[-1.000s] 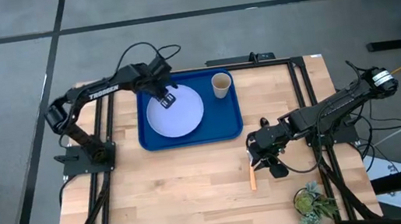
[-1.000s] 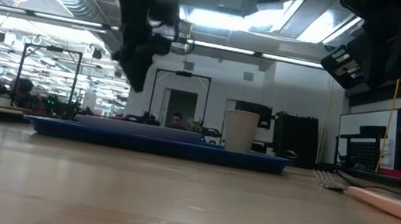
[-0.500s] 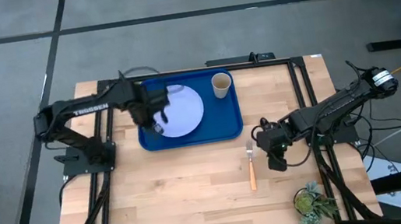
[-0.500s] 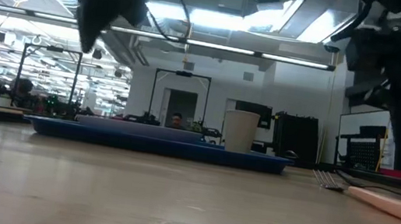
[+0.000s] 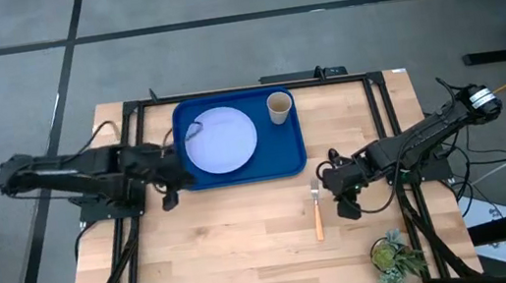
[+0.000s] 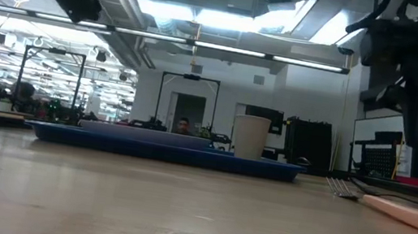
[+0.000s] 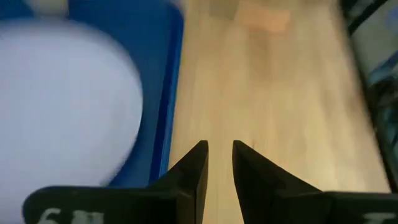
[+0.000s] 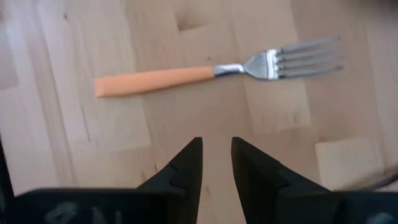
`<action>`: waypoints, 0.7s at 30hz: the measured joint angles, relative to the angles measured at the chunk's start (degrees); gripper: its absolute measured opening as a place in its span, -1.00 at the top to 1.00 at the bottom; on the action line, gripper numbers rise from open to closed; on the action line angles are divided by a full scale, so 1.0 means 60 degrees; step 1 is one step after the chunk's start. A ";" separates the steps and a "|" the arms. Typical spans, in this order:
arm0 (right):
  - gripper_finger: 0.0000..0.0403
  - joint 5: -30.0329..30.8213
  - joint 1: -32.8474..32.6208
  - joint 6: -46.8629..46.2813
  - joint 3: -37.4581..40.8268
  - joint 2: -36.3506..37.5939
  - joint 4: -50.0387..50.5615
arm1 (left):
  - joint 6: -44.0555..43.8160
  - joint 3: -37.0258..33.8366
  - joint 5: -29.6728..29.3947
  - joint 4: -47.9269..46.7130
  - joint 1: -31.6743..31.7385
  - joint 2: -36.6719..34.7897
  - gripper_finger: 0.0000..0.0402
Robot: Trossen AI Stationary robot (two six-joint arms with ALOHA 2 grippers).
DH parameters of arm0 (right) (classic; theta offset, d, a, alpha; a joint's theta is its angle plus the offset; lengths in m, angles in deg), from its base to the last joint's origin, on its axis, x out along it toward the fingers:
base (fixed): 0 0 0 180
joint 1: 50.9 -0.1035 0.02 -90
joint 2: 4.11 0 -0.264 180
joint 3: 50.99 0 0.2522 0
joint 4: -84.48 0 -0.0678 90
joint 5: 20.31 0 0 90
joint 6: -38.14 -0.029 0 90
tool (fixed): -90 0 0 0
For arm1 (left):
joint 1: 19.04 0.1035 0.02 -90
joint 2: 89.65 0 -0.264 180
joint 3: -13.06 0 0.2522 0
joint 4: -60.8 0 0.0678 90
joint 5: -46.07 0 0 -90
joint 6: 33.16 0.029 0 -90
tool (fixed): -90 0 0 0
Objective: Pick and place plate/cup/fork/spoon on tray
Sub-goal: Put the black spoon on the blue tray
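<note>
The blue tray [image 5: 238,136] sits at the far middle of the wooden tabletop [image 5: 246,232], and the pale round plate [image 5: 220,141] lies flat inside it, filling most of its left and central part. A thin dark loop of the left arm's cable shows over the plate's upper left edge. The tan cup [image 5: 278,107] stands upright in the tray's far right corner, just beside the plate but apart from it. In the low view the cup [image 6: 250,137] rises above the tray's rim [image 6: 163,152]. The fork [image 5: 317,208] lies on the bare tabletop outside the tray, near its front right corner, with the metal tines pointing toward the tray and the orange handle toward the front edge. The left gripper [image 5: 165,177] hangs off the tray's left side over the tabletop; its wrist view shows the fingers [image 7: 193,171] close together with only a narrow gap and nothing between them, the tray's blue rim [image 7: 168,112] and the plate [image 7: 62,99] to one side. The right gripper [image 5: 340,192] hovers just right of the fork, fingers [image 8: 186,165] likewise nearly closed and empty, with the fork [image 8: 211,71] lying crosswise ahead of them, untouched.
</note>
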 joint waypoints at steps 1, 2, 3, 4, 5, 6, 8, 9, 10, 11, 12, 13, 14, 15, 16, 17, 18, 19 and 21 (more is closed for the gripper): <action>0.55 0.0001 0.0000 0.0018 0.0000 0.0000 -0.0072 | 0.0133 -0.0524 0.0003 0.0702 0.0017 -0.0490 0.68; 0.55 0.0002 0.0000 0.0017 0.0000 0.0000 -0.0126 | 0.0272 -0.1013 0.0010 0.1218 0.0050 -0.0951 0.68; 0.55 0.0001 0.0004 0.0019 0.0000 0.0000 -0.0200 | 0.0330 -0.1502 0.0080 0.1751 0.0089 -0.1362 0.68; 0.55 0.0000 0.0004 0.0025 0.0000 0.0000 -0.0286 | 0.0332 -0.1906 0.0206 0.2236 0.0122 -0.1709 0.68; 0.55 0.0000 0.0004 0.0029 0.0000 0.0000 -0.0340 | 0.0332 -0.2285 0.0339 0.2572 0.0154 -0.2052 0.68; 0.55 0.0000 0.0004 0.0046 0.0000 0.0000 -0.0370 | 0.0327 -0.2650 0.0437 0.2693 0.0199 -0.2418 0.68; 0.55 0.0000 0.0000 0.0150 0.0000 0.0000 -0.0414 | 0.0175 -0.3229 0.0475 0.3104 0.0278 -0.3022 0.68; 0.55 -0.0004 0.0000 0.0222 0.0000 0.0000 -0.0426 | 0.0056 -0.3432 0.0472 0.3346 0.0323 -0.3315 0.68; 0.55 -0.0004 0.0002 0.0270 0.0000 0.0000 -0.0417 | 0.0037 -0.3591 0.0465 0.3411 0.0372 -0.3571 0.68; 0.55 -0.0004 0.0004 0.0302 0.0000 0.0000 -0.0421 | 0.0034 -0.3715 0.0455 0.3464 0.0411 -0.3789 0.68; 0.55 -0.0007 0.0004 0.0314 0.0000 0.0000 -0.0423 | 0.0057 -0.3812 0.0408 0.3594 0.0443 -0.3992 0.68; 0.55 -0.0007 0.0004 0.0322 0.0000 0.0000 -0.0423 | 0.0156 -0.3880 0.0315 0.3694 0.0481 -0.4169 0.68; 0.55 -0.0007 0.0004 0.0315 0.0000 0.0000 -0.0419 | 0.0348 -0.3951 0.0215 0.3771 0.0527 -0.4351 0.68; 0.55 -0.0003 0.0004 0.0300 0.0000 0.0000 -0.0419 | 0.0528 -0.4011 0.0163 0.3764 0.0576 -0.4551 0.68; 0.55 0.0005 0.0004 0.0291 0.0000 0.0000 -0.0420 | 0.0577 -0.4069 0.0128 0.3751 0.0616 -0.4770 0.68; 0.55 0.0041 0.0000 0.0291 0.0000 0.0000 -0.0417 | 0.0590 -0.4137 0.0126 0.3696 0.0648 -0.5005 0.68; 0.55 0.0098 -0.0004 0.0293 0.0000 0.0000 -0.0409 | 0.0594 -0.4225 0.0129 0.3660 0.0683 -0.5237 0.68; 0.55 0.0173 -0.0010 0.0298 0.0000 0.0000 -0.0408 | 0.0594 -0.4318 0.0128 0.3661 0.0700 -0.5445 0.68; 0.55 0.0219 -0.0023 0.0298 0.0000 0.0000 -0.0408 | 0.0598 -0.4508 0.0108 0.3636 0.0700 -0.5868 0.68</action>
